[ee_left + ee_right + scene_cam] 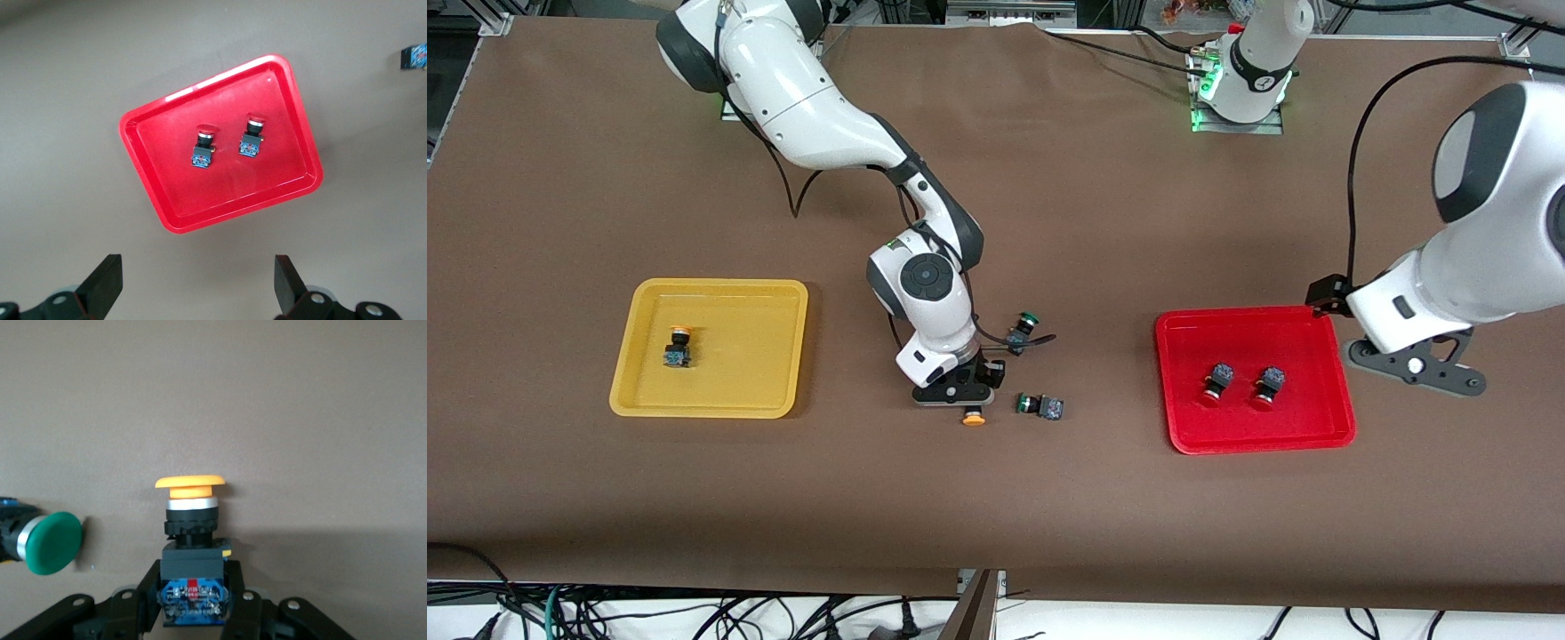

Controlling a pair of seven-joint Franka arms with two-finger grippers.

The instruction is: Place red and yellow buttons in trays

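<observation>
The yellow-capped button (pixel 191 540) is pinched by the right gripper (pixel 192 587), the yellow tray (pixel 710 292) lying toward the right arm's end; the left gripper (pixel 198 283) waits spread beside the red tray (pixel 160 117)

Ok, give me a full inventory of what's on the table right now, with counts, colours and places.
Yellow tray: one, toward the right arm's end of the table.
Red tray: one, toward the left arm's end.
Yellow buttons: two; one in the yellow tray, one in the right end effector, between the trays.
Red buttons: two, side by side in the red tray.
Green buttons: two, on the bare table between the trays; one farther from the front camera than the other.
Right end effector: shut on a yellow button's body, low at the table.
Left end effector: open, empty, waiting beside the red tray.
</observation>
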